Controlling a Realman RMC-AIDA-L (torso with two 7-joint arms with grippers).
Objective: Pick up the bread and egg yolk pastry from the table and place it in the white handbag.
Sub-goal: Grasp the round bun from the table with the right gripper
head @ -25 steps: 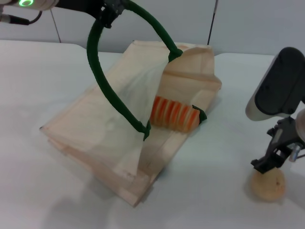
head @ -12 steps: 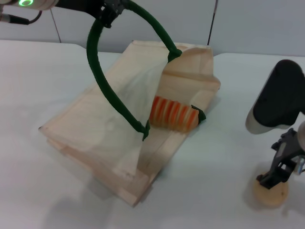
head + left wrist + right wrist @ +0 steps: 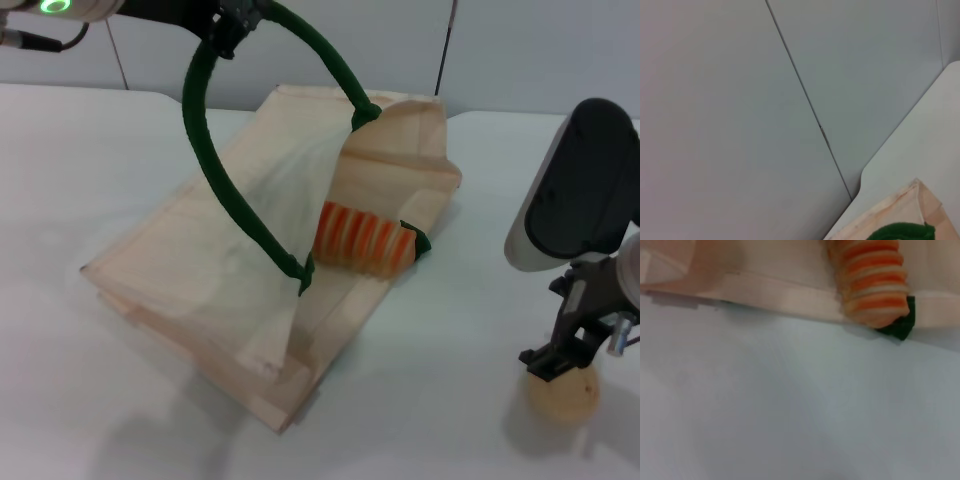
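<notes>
The white handbag (image 3: 200,270) lies flat on the table, and its mouth is held open by a raised dark green handle (image 3: 205,160). My left gripper (image 3: 232,24) is at the top left, shut on that handle. The striped bread (image 3: 362,240) rests inside the bag's mouth, and the right wrist view also shows the bread (image 3: 870,280). Near the right front of the table sits the round egg yolk pastry (image 3: 565,393). My right gripper (image 3: 556,356) is directly over it, its dark fingers touching or just above the top. How the fingers stand on it is hidden.
The bag's second green handle (image 3: 420,240) peeks out beside the bread. A grey wall panel (image 3: 765,100) stands behind the white table (image 3: 90,400). The left wrist view shows mostly the wall, with the bag's corner (image 3: 912,210) and the handle (image 3: 900,232) at the bottom.
My right gripper rose slightly and shifted left. The pastry sits a touch further left. Left arm, bag and bread are unchanged.
</notes>
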